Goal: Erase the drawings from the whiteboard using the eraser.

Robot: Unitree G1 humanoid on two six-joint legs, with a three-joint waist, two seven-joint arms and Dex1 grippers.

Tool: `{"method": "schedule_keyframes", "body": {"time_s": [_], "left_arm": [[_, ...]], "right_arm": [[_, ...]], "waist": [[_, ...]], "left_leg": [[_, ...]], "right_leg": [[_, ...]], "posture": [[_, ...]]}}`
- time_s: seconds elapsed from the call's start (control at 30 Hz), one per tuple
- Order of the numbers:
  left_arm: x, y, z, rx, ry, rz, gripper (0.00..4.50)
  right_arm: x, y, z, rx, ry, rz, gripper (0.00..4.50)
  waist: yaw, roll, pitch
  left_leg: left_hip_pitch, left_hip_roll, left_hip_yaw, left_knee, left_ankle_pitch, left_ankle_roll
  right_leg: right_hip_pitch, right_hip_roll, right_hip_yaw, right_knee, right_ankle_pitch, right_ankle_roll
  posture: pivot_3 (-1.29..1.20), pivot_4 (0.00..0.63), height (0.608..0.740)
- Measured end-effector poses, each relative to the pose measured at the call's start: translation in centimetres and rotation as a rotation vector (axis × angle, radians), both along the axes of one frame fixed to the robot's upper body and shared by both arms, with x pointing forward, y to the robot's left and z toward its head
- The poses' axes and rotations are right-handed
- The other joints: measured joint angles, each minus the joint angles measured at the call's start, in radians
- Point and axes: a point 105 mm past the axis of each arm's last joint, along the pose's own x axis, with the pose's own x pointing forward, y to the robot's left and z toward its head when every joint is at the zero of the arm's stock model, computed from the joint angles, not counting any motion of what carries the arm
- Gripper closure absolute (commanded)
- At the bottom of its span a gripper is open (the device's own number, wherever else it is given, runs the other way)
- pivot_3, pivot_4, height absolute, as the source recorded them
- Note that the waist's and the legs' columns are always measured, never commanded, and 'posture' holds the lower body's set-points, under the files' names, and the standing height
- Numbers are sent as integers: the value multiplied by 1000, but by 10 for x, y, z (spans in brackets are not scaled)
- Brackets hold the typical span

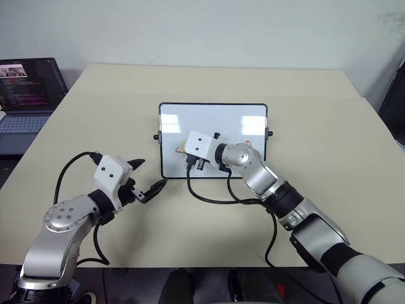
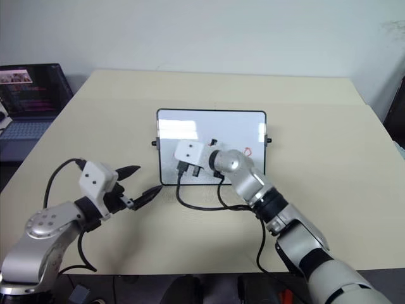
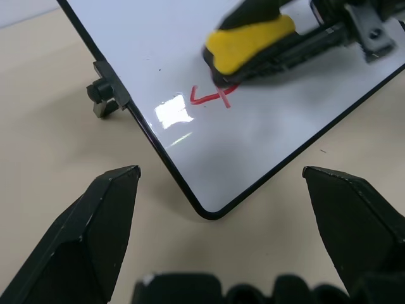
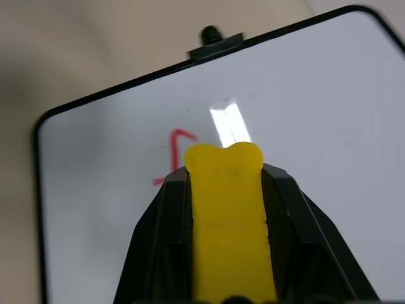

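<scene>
We see the eraser [image 4: 228,221], yellow, pinched tight in our right end effector [image 3: 253,47], sitting on the whiteboard [image 1: 215,117] right by the red cross mark [image 3: 212,97], at about 8 o'clock on the board. Left end effector [image 3: 221,183] is wide open w/ nothing in it, near the board's corner. Risk: board isn't held, so a hard wipe could push it across the tabletop [image 1: 316,114]. The eraser could also twist in the grip & miss the red.

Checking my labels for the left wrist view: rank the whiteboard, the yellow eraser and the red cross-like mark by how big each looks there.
1. Whiteboard, largest, running past the picture's edge.
2. Eraser, a yellow block on the board.
3. Red cross-like mark, smallest, partly under the eraser, so its full extent is unsure.
</scene>
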Motion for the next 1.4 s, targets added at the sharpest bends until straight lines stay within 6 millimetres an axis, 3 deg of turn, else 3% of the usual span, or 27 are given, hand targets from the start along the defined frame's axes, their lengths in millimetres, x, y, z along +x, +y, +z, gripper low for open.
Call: {"method": "schedule_keyframes", "body": {"time_s": [0.33, 0.53, 0.6, 0.83, 0.93, 1.13, 1.27, 1.4], "left_arm": [[-1, 0, -2, 2, 7, -3, 0], [-2, 0, -2, 1, 10, -5, 0], [-2, 0, -2, 1, 10, -7, 0], [-2, -1, -2, 1, 14, -20, 0], [-2, -1, -3, 1, 14, -22, 0], [-3, -1, -3, 3, 17, -20, 0], [-3, -1, -3, 4, 16, -17, 0], [-3, -1, -3, 4, 16, -17, 0]], "right_arm": [[-18, 6, -26, -82, 119, 109, 3380], [4, 4, 1, -23, -29, 11, 3380], [4, 1, 1, -40, -25, 21, 3380], [-20, 9, -30, -142, 80, 146, 3380], [-17, 16, -25, -112, 21, 124, 3380], [-4, 26, 6, -36, -107, 89, 3380], [-15, 30, -18, -133, -3, 160, 3380], [-19, 29, -28, -172, 47, 182, 3380]], "waist": [[0, 0, 0], [0, 0, 0], [1, 0, 0], [0, 0, 0], [0, 0, 0], [-1, 0, 0], [0, 0, 0], [0, 0, 0]], "left_leg": [[0, 0, 0, 0, 0, 0], [0, 0, 0, 0, 0, 0], [0, 0, 0, 0, 0, 0], [1, 0, 0, 0, 0, 0], [1, 0, 0, 0, 0, 0], [0, 0, 0, -1, 0, 0], [0, 0, 0, -1, 0, 0], [0, 0, 0, 0, 0, 0]], "right_leg": [[0, 0, 0, 0, 0, 0], [0, 0, 0, 1, 0, 0], [0, 0, 0, 0, 0, 0], [0, 0, 0, 1, 0, 0], [0, 0, 0, 2, 0, 0], [0, 0, 0, -1, 0, 0], [0, 0, 0, -2, 0, 0], [0, 0, 0, 0, 0, 0]], "posture": [[0, 150, 740], [0, 150, 740], [0, 150, 740], [0, 150, 740], [0, 150, 740], [0, 150, 740], [0, 150, 740], [0, 150, 740]]}}
